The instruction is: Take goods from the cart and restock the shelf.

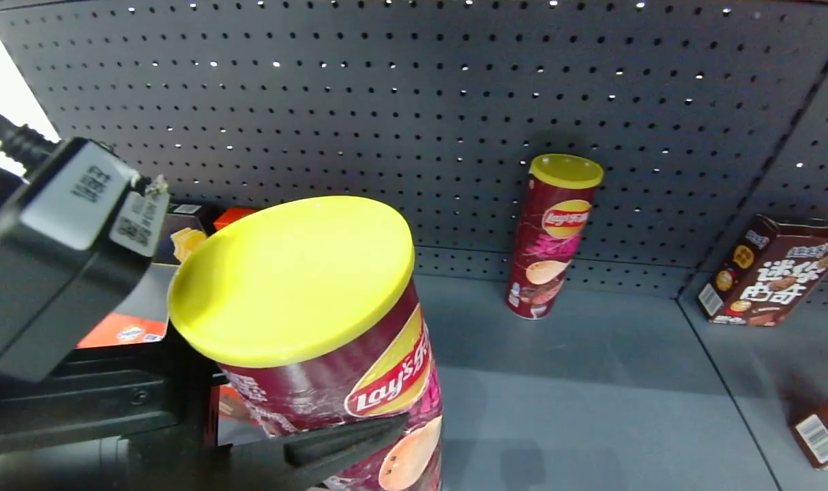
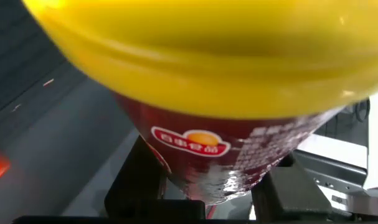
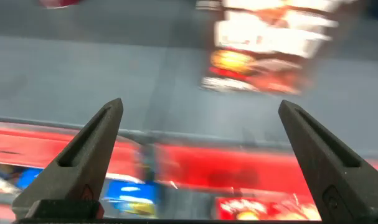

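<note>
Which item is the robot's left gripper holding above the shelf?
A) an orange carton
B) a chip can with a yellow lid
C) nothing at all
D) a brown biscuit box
B: the left gripper is shut on the maroon body of the chip can, just below its yellow lid.

On your grey shelf, a yellow-lidded chips can stands upright close to the perforated back panel, a brown snack box sits tilted farther right, a second brown box lies nearer the front, and an orange box lies far left.
</note>
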You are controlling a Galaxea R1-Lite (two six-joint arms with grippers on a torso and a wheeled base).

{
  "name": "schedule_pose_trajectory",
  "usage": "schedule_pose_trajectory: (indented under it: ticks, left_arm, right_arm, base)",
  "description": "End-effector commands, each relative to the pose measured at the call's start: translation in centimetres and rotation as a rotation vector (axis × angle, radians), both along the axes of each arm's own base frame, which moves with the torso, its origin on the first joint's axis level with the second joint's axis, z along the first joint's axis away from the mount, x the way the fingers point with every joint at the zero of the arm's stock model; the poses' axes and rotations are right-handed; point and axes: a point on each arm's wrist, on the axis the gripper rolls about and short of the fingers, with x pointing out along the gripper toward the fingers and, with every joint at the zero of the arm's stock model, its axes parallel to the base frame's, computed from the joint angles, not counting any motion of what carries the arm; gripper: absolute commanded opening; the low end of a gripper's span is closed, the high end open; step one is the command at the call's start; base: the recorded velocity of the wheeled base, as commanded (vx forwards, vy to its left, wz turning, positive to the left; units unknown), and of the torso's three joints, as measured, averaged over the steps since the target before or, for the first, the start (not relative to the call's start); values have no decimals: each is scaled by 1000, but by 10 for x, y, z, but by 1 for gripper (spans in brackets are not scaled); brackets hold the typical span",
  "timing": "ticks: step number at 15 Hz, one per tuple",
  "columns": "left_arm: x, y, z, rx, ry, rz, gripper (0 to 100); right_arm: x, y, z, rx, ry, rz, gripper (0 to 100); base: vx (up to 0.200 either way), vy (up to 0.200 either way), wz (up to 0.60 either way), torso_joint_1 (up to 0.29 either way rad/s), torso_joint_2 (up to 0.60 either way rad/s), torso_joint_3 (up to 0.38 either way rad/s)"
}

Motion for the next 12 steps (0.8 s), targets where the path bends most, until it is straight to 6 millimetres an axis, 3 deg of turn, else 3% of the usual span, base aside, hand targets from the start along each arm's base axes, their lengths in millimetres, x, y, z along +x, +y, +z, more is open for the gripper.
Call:
schedule_pose_trajectory:
  ticks: [1,4,6,12]
  left_arm:
    - [0,0,-1,4,3,0,0]
    - [1,0,-1,4,3,3,0]
    - [1,0,-2,5,4,3,0]
    - [1,1,-2,5,3,11,0]
  right_arm:
    - [0,0,0,-1,1,2,100]
    - [0,0,0,0,2,2,100]
    - [0,0,0,0,2,0,100]
    - [0,0,0,0,1,0,100]
  base:
    - [0,0,0,0,0,0]
    - [0,0,0,0,0,0]
    - [0,0,-600,2,0,0]
    - [0,0,0,0,0,0]
